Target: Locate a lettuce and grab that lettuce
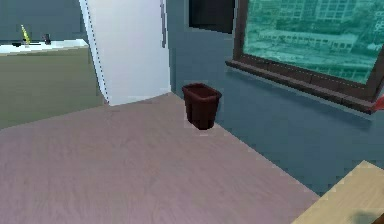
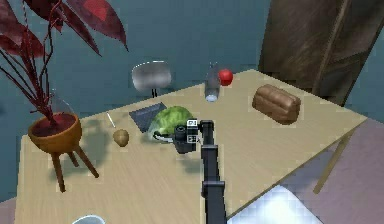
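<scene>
**Wooden surface [image 2: 300, 135] against a blue-grey wall [image 2: 200, 30], lettuce [image 2: 178, 119] near its middle**

Blue-grey walls close the room in both views, and the floor [image 1: 120, 160] is pale brownish plank. In the arm side view the light wooden surface runs from near left to far right. The lettuce, a rounded green head, lies about midway along it, partly over a dark flat sheet [image 2: 146, 117] that reaches out to its left.

The arm [image 2: 212, 185], a dark bar, rises from the near edge and ends just right of the lettuce and a little nearer. The jaws sit at its far end, close against the near right side of the lettuce. Whether they touch it cannot be told, and with the lettuce resting on the surface right behind them I cannot tell whether the jaws hold anything.

At the left end stands a potted plant [image 2: 52, 128] with dark red leaves, in an orange-brown pot on short legs. A small tan lump [image 2: 121, 137] lies between the plant and the lettuce. Along the far edge are a grey rounded shape [image 2: 151, 75], a pale bottle-like thing [image 2: 211, 88] and, just right of it, a small red ball [image 2: 227, 76]. A brown loaf [image 2: 276, 103] lies towards the right end, and dark wooden panelling [image 2: 320, 45] stands beyond it.

In the forward view a white fridge [image 1: 130, 45] stands at the far wall with a pale-topped counter [image 1: 45, 70] to its left. A dark red bin [image 1: 201, 104] sits on the floor below the left end of a wide window [image 1: 315, 40].
</scene>
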